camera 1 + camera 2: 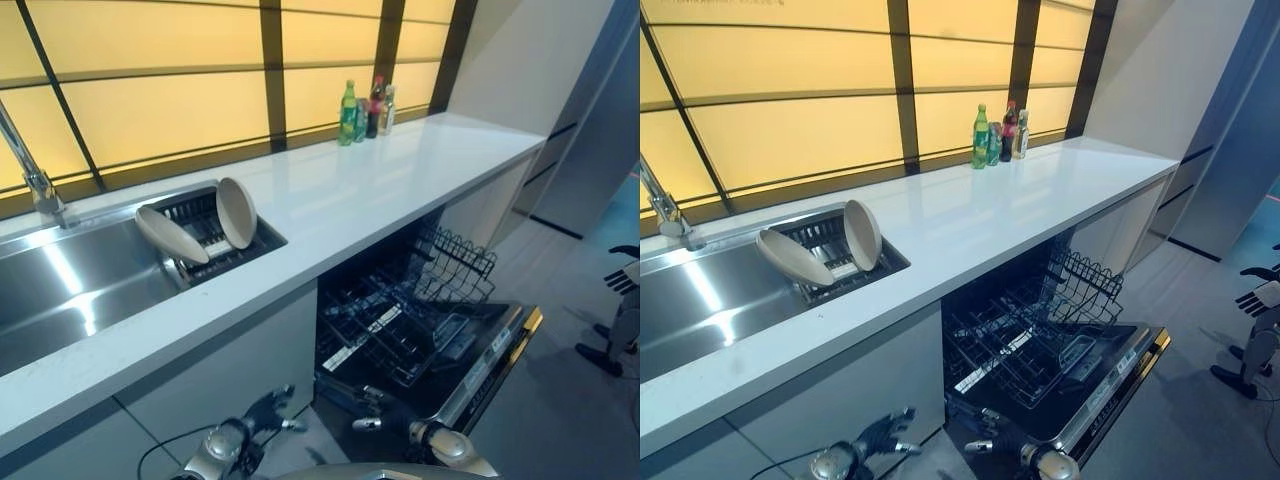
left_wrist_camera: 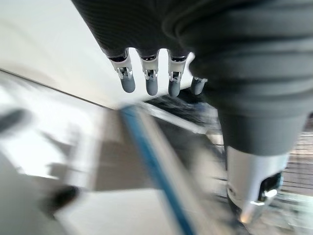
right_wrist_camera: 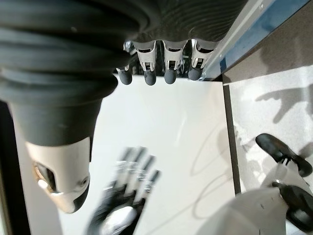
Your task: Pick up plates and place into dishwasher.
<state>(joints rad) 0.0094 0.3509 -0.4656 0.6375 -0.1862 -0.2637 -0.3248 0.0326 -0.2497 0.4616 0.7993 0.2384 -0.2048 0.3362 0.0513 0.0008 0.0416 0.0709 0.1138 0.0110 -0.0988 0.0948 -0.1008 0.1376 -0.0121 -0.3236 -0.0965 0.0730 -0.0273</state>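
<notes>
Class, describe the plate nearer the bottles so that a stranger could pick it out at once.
Find the steel sink set in the white counter. At its end lies a dark rack holding two beige plates. The wanted plate stands nearly upright; its neighbour leans low toward the basin.

Plates (image 1: 200, 224) stand in sink rack (image 1: 225, 250), left; open dishwasher (image 1: 420, 330) below counter (image 1: 380, 180), right.

Counter (image 1: 330, 200): white, long, under the window.
Bottles (image 1: 365, 110): clustered at its back edge.
Sink (image 1: 70, 290): steel, sunk into its left part.
</notes>
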